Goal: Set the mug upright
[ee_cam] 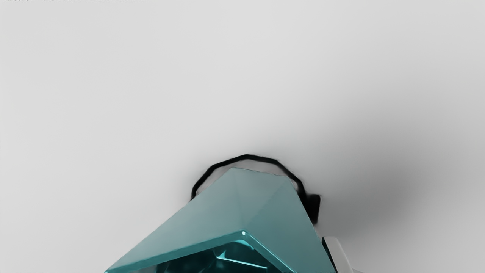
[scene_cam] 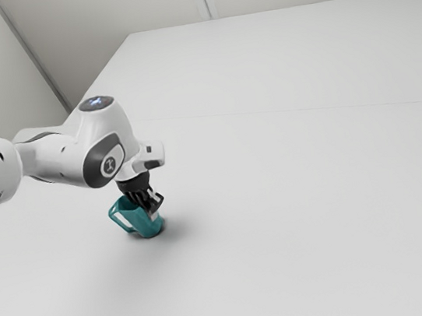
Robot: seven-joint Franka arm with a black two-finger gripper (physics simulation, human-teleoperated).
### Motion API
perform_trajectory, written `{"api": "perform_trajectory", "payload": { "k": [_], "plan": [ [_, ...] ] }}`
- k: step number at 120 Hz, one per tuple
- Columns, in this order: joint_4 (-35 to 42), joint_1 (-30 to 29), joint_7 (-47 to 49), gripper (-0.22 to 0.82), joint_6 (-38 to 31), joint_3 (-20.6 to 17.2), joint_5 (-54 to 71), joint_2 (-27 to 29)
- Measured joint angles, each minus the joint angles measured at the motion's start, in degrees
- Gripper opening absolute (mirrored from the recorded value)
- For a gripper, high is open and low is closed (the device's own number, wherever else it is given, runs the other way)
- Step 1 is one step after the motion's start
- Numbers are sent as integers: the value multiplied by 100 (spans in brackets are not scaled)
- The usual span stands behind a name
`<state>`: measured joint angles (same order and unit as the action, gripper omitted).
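The teal mug [scene_cam: 143, 224] is on the white table in the exterior view, its open mouth facing up and its handle on the exterior view's left. Its body looks somewhat tilted; whether its base rests flat I cannot tell. My gripper [scene_cam: 153, 205] points down at the mug's rim, on the side away from the handle, overlapping the body. From the wrist view, the mug [ee_cam: 242, 204] has its mouth nearest the camera and narrows toward its far end, where a dark curved outline shows. Part of my gripper [ee_cam: 338, 254] lies along the mug's side there.
The broad white table [scene_cam: 298, 216] extends around the mug, with a soft shadow beside it. A raised white surface or panel [scene_cam: 284, 61] stands toward the back, before pale walls. My arm comes in from the exterior view's left, above the table.
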<state>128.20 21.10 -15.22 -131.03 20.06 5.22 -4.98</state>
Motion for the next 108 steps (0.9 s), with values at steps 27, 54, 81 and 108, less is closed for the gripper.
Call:
{"api": "perform_trajectory", "payload": {
  "k": [27, 54, 81, 108],
  "plan": [
    [-55, 47, 54, 28, -20, -2, 124, 64],
    [-367, 65, 76, 49, 57, -2, 156, 434],
    [-1558, 71, 122, 56, 910, 8, 116, 652],
    [-2813, -4, 196, 59, 2157, 7, 163, 653]
  ]
}}
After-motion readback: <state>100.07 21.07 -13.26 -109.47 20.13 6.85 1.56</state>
